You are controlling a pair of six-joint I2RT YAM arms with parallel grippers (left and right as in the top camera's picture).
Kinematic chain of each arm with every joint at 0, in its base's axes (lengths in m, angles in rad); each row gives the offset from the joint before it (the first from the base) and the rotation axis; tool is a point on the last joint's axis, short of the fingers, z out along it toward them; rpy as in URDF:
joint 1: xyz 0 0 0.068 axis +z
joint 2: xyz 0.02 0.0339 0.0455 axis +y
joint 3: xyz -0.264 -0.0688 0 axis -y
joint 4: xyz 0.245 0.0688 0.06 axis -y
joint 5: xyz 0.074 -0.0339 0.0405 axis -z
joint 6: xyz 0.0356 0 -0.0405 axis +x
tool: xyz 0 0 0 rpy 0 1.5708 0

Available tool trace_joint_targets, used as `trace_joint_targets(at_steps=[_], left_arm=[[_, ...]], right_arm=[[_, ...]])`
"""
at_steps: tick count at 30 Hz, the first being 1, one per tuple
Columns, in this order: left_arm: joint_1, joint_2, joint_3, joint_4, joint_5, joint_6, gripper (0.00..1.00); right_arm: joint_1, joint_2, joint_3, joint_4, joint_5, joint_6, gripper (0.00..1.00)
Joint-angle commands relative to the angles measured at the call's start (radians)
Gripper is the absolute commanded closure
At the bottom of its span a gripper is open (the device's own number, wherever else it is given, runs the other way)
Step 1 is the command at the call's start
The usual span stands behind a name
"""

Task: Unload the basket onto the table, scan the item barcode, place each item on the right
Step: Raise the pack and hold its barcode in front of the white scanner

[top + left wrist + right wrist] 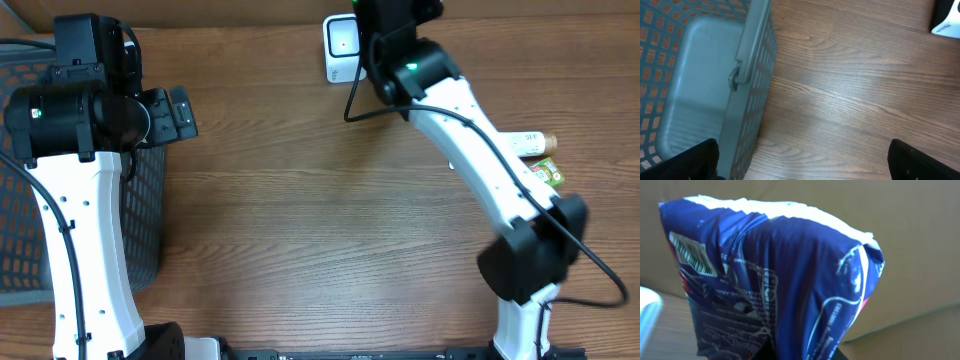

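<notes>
A blue snack bag (775, 275) with a white top seam fills the right wrist view. It stands upright, its lower end pinched in my right gripper (774, 352), which is shut on it. A barcode (692, 255) shows on the bag's upper left face. In the overhead view my right arm (412, 68) reaches to the table's far edge, just right of the white scanner (341, 47). The bag itself is hidden there. My left gripper (805, 162) hangs open over the wood beside the basket, holding nothing.
A grey mesh basket (150, 205) stands at the left edge, its rim and handle (747, 55) under the left wrist. A white bottle (528, 143) and a green-orange packet (547, 174) lie at the right. A cardboard wall runs along the back.
</notes>
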Motion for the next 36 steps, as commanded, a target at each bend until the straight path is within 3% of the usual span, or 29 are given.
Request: trace_joint_targets(at_steps=[1, 7, 11, 24, 36], left_arm=[[-0.002, -0.004, 0.021, -0.002, 0.005, -0.003, 0.0], [-0.002, -0.004, 0.021, -0.002, 0.005, -0.003, 0.0], [-0.002, -0.004, 0.021, -0.002, 0.005, -0.003, 0.0], [0.0, -0.004, 0.021, -0.002, 0.005, -0.003, 0.01], [-0.003, -0.004, 0.021, -0.002, 0.005, -0.003, 0.0]], right_arm=[[0.002, 0.05, 0.018, 0.096, 0.063, -0.32, 0.96], [0.002, 0.166, 0.018, 0.377, 0.061, -0.634, 0.96], [0.002, 0.237, 0.018, 0.503, 0.03, -0.761, 0.96], [0.002, 0.345, 0.018, 0.523, -0.116, -0.766, 0.96], [-0.002, 0.393, 0.018, 0.578, -0.122, -0.76, 0.96]])
